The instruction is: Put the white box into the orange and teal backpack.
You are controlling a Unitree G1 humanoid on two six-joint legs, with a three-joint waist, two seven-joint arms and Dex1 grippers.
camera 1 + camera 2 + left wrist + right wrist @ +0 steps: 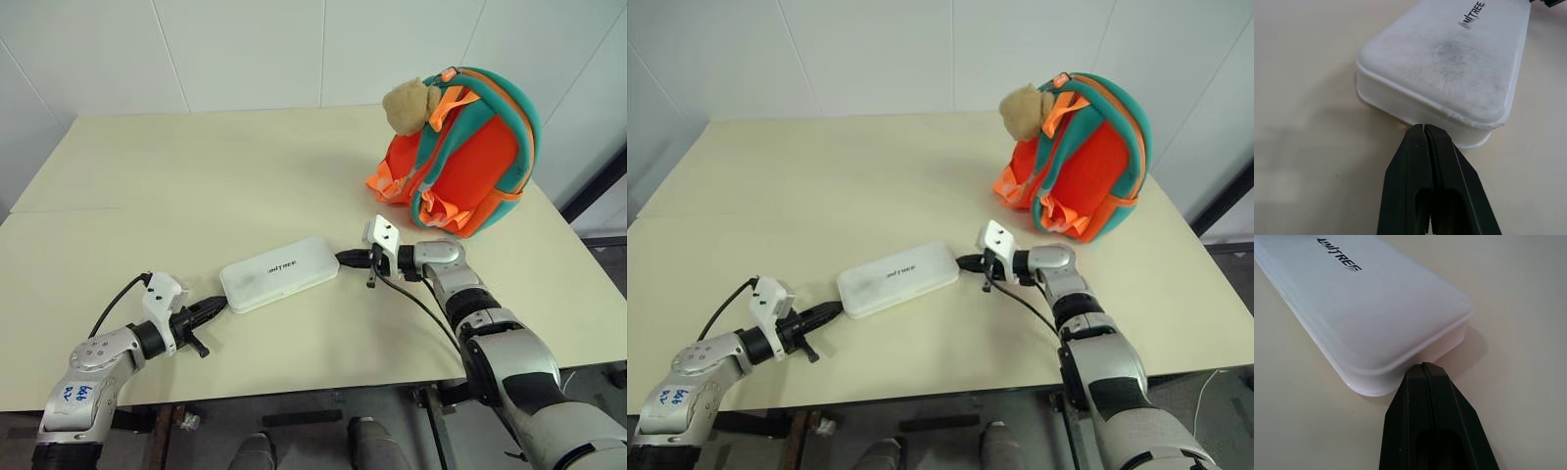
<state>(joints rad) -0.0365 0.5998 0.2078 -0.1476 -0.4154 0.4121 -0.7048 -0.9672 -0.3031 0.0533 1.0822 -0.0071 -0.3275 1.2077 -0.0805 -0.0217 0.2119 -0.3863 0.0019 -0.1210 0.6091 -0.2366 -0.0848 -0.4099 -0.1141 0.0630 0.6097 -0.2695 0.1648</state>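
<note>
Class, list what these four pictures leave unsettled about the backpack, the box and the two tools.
- Backpack: its opening, open or zipped, faces away from both head views.
- White box: far end cut off by the edge in each wrist view.
- Left tool, right tool: shut at the box's ends; actual touch too fine to tell.

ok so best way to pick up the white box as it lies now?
Probably by its two short ends, one gripper from each side. The white box lies flat on the table, long and low, likely too wide for one gripper. The left gripper and right gripper, both shut, already sit at opposite ends, so squeezing it between them looks most workable.
</note>
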